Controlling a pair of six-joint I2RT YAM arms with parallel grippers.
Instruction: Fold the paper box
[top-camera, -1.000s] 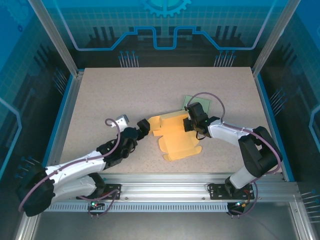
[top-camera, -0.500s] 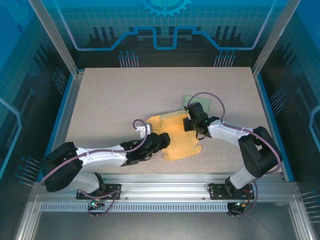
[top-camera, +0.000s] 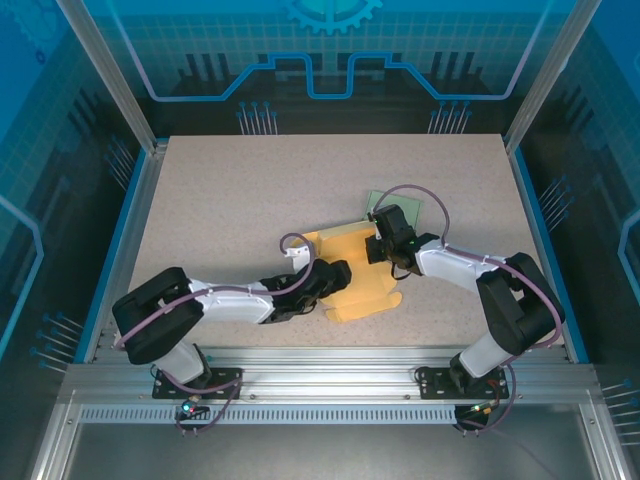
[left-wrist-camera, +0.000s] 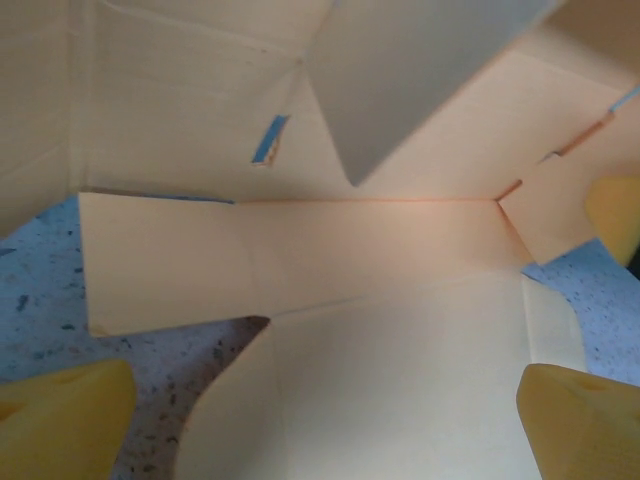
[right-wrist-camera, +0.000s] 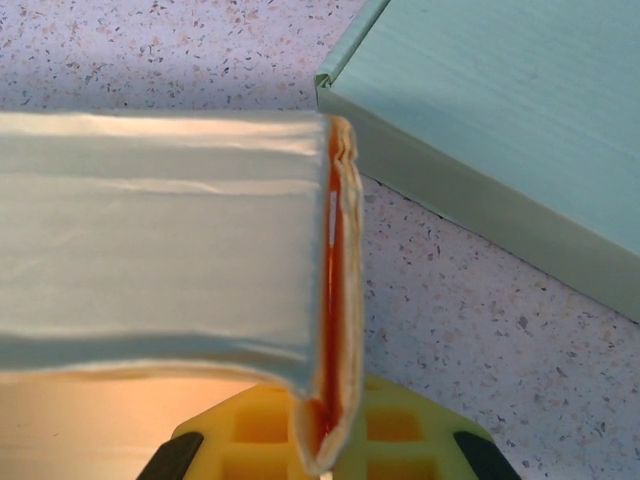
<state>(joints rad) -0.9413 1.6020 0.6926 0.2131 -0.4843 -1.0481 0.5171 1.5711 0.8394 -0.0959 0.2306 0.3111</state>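
Paper box (top-camera: 368, 290) lies right of table (top-camera: 250, 190) centre, toward near edge. Right gripper (top-camera: 378, 248) clamped on its far flap as anchor. Left gripper (top-camera: 335, 280) jaws wide apart over left flaps; grab at crease, fold slowly.

the top view is bright and evenly lit from above; the surface (top-camera: 250, 190) shows faint, soft shadows, and the blue walls (top-camera: 60, 200) are dim. at the left wrist the paper (left-wrist-camera: 380, 300) looks soft and blurred. at the right wrist its edge glows orange.
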